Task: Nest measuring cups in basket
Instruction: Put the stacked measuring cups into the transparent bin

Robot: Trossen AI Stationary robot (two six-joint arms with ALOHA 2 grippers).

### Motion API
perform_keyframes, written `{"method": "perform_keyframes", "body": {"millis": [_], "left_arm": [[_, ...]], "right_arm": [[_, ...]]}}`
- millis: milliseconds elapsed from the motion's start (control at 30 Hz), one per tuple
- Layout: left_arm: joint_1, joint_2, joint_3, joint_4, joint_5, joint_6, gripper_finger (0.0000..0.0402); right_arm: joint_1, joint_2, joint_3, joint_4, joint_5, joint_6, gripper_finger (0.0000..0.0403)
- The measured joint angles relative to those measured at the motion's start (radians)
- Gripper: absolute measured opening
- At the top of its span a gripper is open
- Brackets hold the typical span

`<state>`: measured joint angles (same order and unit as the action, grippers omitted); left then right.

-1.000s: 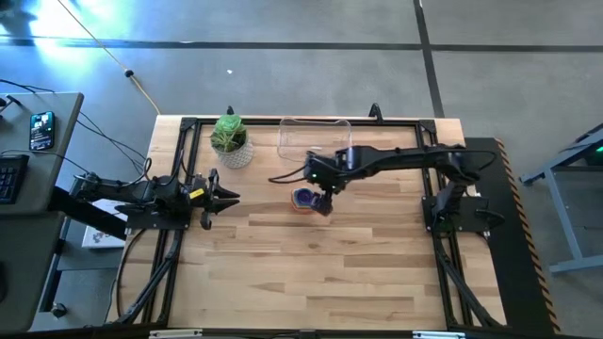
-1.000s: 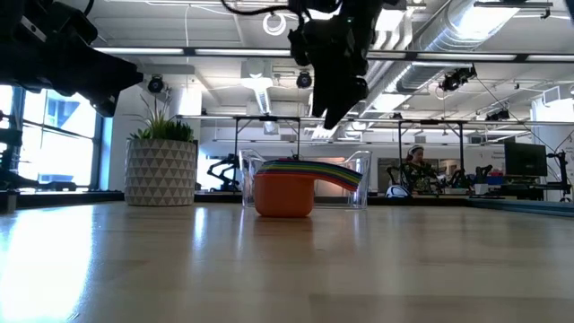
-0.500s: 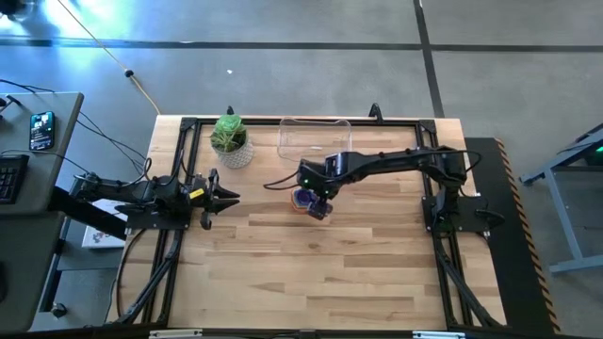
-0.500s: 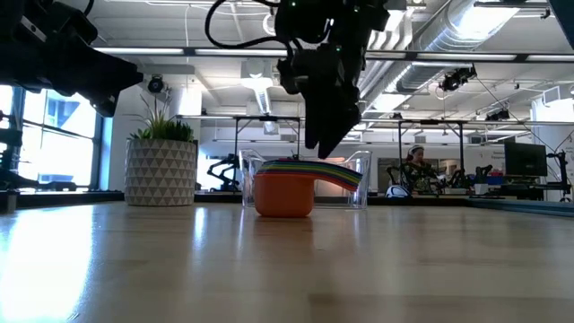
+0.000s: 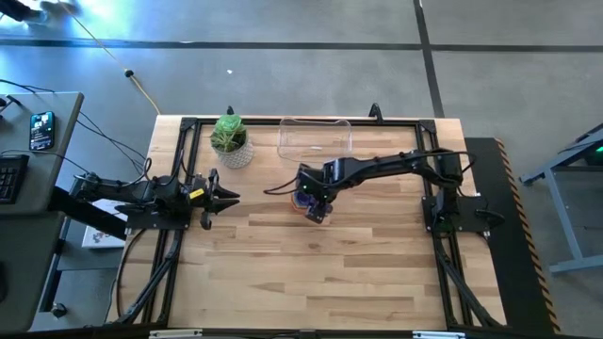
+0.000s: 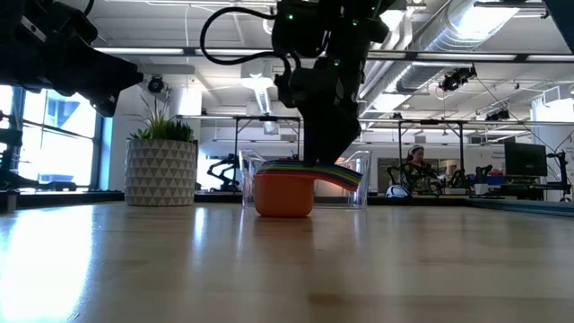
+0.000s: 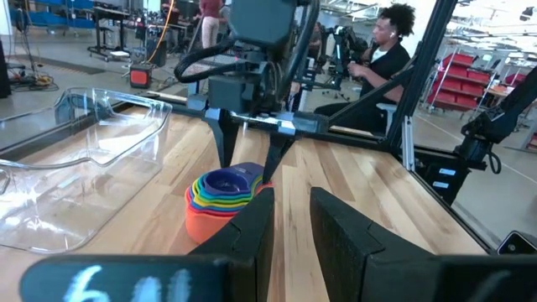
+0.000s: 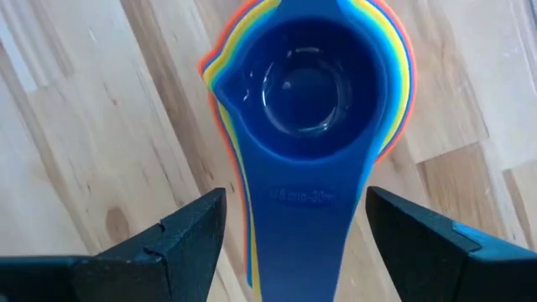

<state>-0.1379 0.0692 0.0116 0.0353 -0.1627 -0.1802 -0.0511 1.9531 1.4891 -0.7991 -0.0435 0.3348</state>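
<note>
Right wrist view shows the right gripper (image 8: 289,231) spread wide, one finger on each side of the stacked handles of the cups (image 8: 310,109), with clear gaps on both sides; it grasps nothing and I see no contact. Over the last second this gripper has come down from above the stack and shifted a little toward the left arm, so that in the low view its tips now stand at the level of the handles of the cups (image 6: 285,190). I read that as the approach being nearly finished: closing on the handles looks like the next step, and the fingers seem well centred for it.

From above, the cups (image 5: 303,200) sit already nested on the bare table (image 5: 377,273), just in front of the basket (image 5: 315,137) and outside it. So the nesting looks done, and carrying the stack into the basket remains.

Farther out, the plant (image 5: 230,139) stands beside the basket. The left gripper (image 5: 226,197) waits at the table's left edge, well apart from the stack, its fingers parted and empty in its own wrist view.
</note>
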Motion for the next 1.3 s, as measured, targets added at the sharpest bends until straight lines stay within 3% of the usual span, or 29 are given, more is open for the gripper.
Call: {"method": "perform_keyframes", "body": {"millis": [500,967,1300], "left_arm": [[0.000,0.000,0.000,0.000,0.000,0.000,0.0070],[0.000,0.000,0.000,0.000,0.000,0.000,0.0070],[0.000,0.000,0.000,0.000,0.000,0.000,0.0070]], "right_arm": [[0.026,0.046,0.000,0.016,0.052,0.046,0.0269],[0.025,0.046,0.000,0.018,0.056,0.095,0.0148],[0.025,0.046,0.000,0.017,0.054,0.130,0.0138]]}}
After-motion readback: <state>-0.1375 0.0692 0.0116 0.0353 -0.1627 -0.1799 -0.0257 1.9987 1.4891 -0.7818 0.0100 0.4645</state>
